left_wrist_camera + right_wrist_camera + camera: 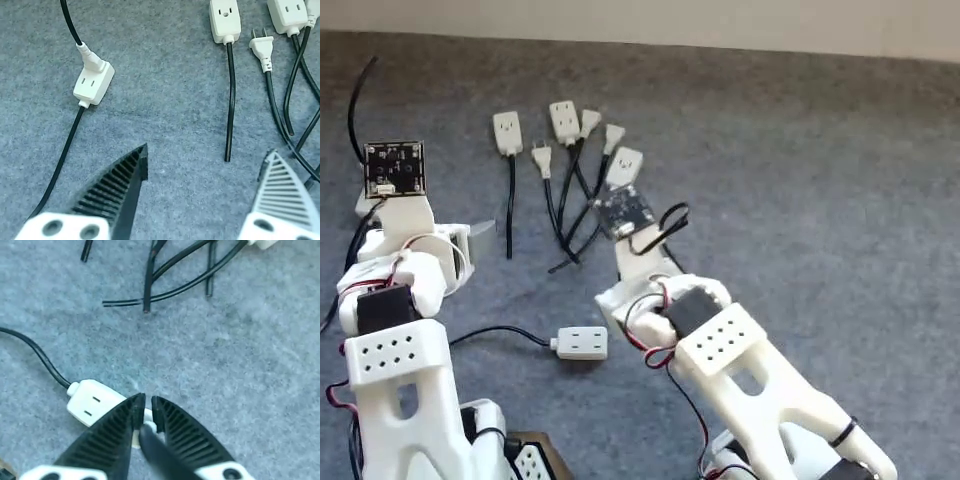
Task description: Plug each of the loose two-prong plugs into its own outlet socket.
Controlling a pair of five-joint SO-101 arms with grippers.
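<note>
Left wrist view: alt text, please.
The open left gripper hovers over grey carpet. Beyond it lie a white outlet socket on a black cord, a second socket and a loose two-prong plug.

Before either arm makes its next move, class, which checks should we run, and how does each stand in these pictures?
1. Left gripper open: ok, its fingers are spread wide over the carpet.
2. Left gripper empty: ok.
3. Loose plug lying unplugged, prongs clear: ok.
4. Free socket beside that plug, slots uncovered: ok.
5. Black cords untangled: not ok, several cross.
6. Right gripper holding a plug: cannot tell; it is shut on a white piece at the end of another socket.
</note>
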